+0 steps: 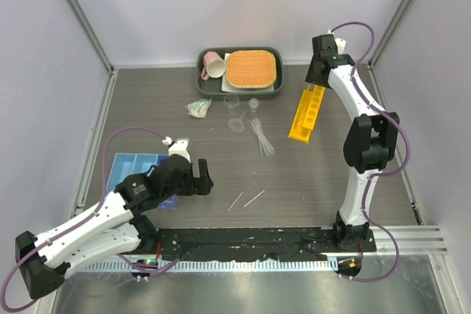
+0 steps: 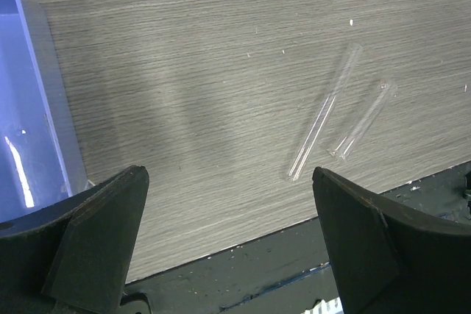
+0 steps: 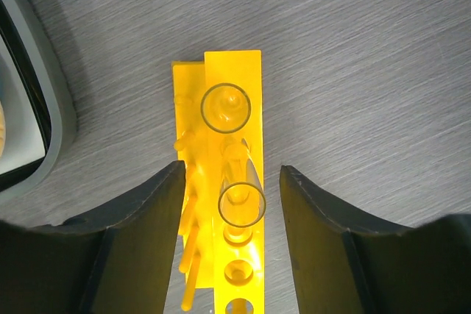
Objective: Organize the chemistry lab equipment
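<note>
Tubes of thin clear glass (image 2: pixel 324 112), two loose on grey worktop (image 2: pixel 184 71) below left gripper's (image 2: pixel 228 174) wide-open fingers, likely light, slick, brittle, so pinch mid-length softly; right gripper's (image 3: pixel 232 170) fingers parted around one in yellow holed rack (image 3: pixel 221 64).

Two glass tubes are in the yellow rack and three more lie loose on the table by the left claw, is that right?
Not quite. Only two loose tubes lie on the table by the left claw, not three, as the left wrist view shows. The yellow rack does hold two glass tubes.
</note>
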